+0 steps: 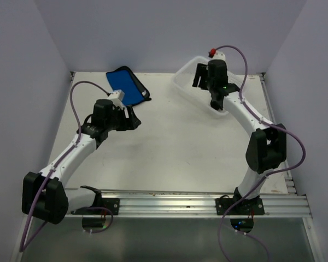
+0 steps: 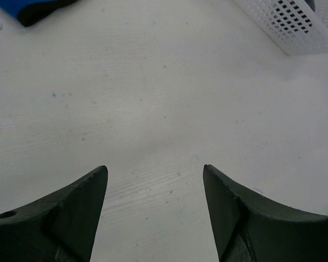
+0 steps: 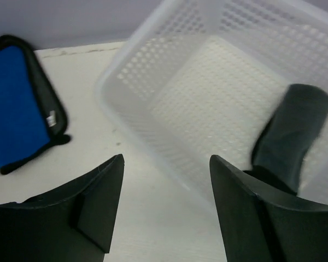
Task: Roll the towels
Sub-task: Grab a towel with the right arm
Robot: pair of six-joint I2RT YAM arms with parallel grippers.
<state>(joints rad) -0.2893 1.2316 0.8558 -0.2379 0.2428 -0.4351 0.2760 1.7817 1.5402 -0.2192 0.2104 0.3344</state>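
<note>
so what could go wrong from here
1. The blue towel lies flat close to the back wall; the open left end effector may have little room there and could bunch it instead of rolling it.
2. The open right end effector hangs over the white basket holding a dark roll; moving away low, it could clip the rim or disturb the roll.

Blue towel (image 3: 16,114) of soft matt cloth, basket (image 3: 131,76) of perforated white plastic, table (image 2: 164,109) matt, faintly scuffed
</note>
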